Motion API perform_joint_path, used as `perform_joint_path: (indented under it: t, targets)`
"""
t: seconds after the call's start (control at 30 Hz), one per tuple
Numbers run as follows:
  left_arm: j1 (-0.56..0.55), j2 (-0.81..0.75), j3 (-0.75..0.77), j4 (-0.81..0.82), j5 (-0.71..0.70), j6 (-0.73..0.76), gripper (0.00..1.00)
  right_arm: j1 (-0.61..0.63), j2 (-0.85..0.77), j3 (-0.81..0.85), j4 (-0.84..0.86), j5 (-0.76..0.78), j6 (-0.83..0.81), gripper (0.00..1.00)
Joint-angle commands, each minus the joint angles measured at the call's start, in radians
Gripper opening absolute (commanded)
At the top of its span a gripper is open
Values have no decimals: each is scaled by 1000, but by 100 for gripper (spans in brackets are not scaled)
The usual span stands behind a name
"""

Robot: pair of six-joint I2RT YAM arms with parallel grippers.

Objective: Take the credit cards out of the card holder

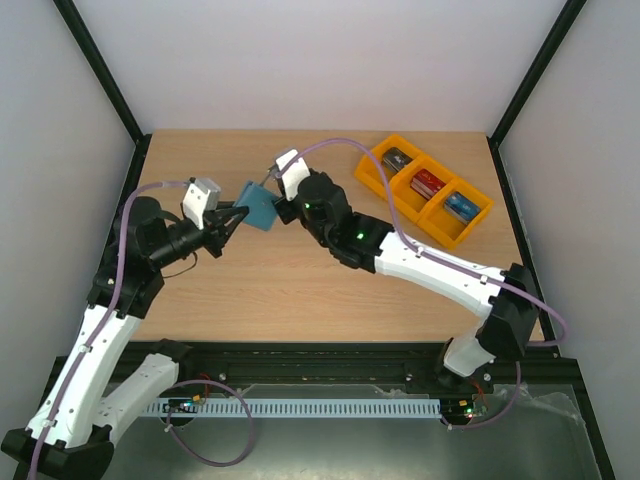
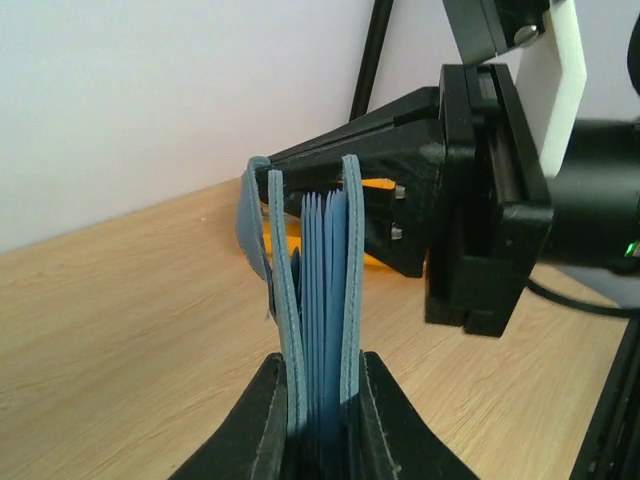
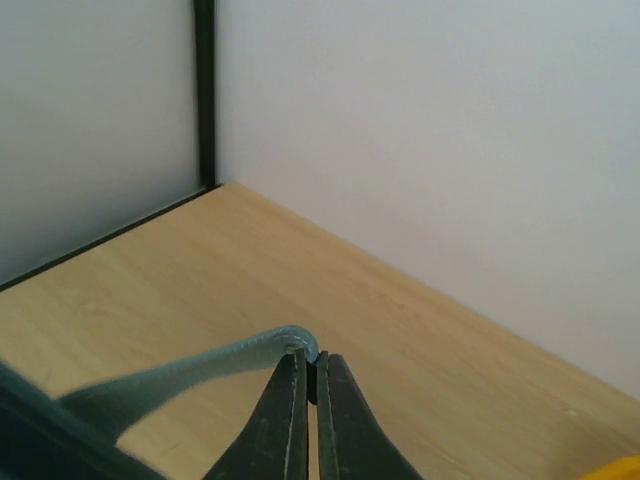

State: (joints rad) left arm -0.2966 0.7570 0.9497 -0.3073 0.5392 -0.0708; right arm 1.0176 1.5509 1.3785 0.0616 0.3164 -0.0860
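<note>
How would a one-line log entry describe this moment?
left hand: shut on card holder | right hand: shut at its flap edge, grip contents unclear | orange tray: credit cards inside

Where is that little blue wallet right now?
In the top view the card holder is left of centre, clamped in the left gripper, with the right gripper closed at its far edge, well left of the orange tray.

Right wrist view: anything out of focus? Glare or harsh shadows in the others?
Right wrist: card holder smears into blur at bottom left near the lens, flap tip sharper. Left wrist: card holder crisp, no glare. Top external: even light, only soft shadows.
</note>
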Motion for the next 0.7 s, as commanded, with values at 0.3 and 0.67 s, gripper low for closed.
perform_joint_path:
  t: [0.3,0.67]
  targets:
    - [-5,-10,45,-282,213,480,2,-132,-341,-108,-330,-788,-201,57]
    - [-4,5,97,-377,271,546,2,-140,-421,-104,-401,-974,-226,64]
